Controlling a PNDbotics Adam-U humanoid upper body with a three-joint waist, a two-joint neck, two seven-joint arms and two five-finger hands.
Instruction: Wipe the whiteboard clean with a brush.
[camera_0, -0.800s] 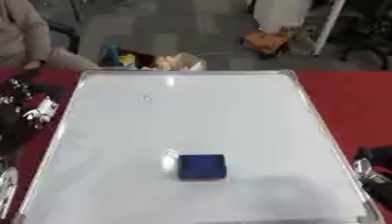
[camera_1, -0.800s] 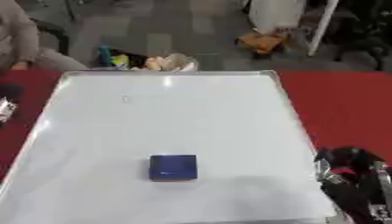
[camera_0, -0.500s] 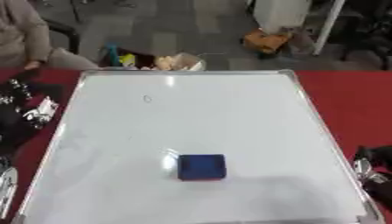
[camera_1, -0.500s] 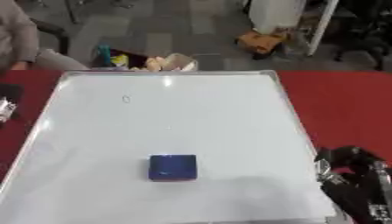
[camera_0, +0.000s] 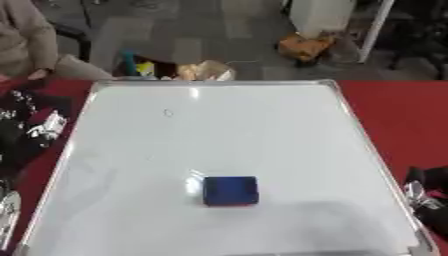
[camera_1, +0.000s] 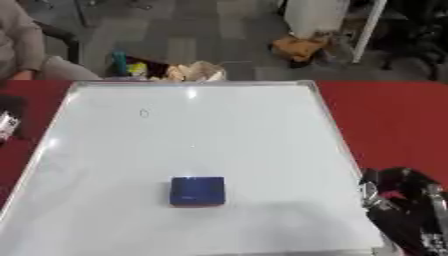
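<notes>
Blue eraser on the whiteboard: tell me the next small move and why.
Probably bring the left hand in over the board's left edge toward the blue eraser. The eraser lies flat and untouched on the whiteboard, with neither hand on it; the left hand sits just off the board's left edge, open wider than the right hand. A small mark still shows farther up the board.

place: lab/workshop room | floor: grey concrete floor (camera_0: 201, 35) | surface: red-covered surface (camera_1: 394, 120) carrying a whiteboard (camera_0: 262, 135) | clutter: bags and bottles on floor (camera_0: 175, 70), orange item (camera_0: 306, 46) | furniture: white cabinet (camera_0: 319, 15), dark chair legs (camera_1: 411, 45)
</notes>
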